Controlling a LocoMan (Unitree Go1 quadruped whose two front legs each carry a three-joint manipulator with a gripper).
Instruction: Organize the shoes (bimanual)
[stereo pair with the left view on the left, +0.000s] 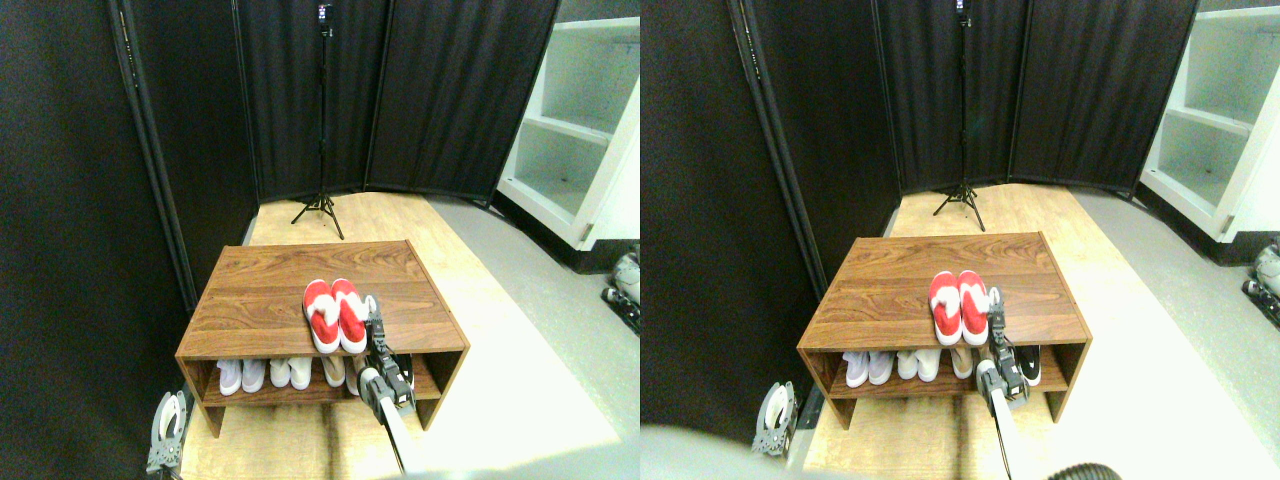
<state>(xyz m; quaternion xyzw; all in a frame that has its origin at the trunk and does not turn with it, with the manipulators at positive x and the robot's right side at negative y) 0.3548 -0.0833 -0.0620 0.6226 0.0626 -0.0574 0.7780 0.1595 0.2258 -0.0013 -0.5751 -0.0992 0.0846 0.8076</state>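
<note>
At the far left, the left gripper (166, 432) hung low beside the rack, well apart from the shoes; its jaws were too small in the picture, so I could not tell if they were apart or together. The red shoes (335, 314) stood side by side on top of the wooden shoe rack (260, 290), touching each other, toes toward the robot, near the front edge. The right gripper (374, 318) was just beside the right shoe, perhaps touching its side; whether its jaws were apart or closed I also could not tell.

In my judgement the pair was already almost in order, and the step in hand was a last small alignment. To do it well, the right arm should push gently and straight, so the shoes do not slide off the front edge.

The rack top was smooth dark wood, and pale shoes (282, 372) sat on the lower shelf. Behind stood black curtains (440, 90), a tripod (322, 200) and, at the right, a white shelf unit (580, 130).
</note>
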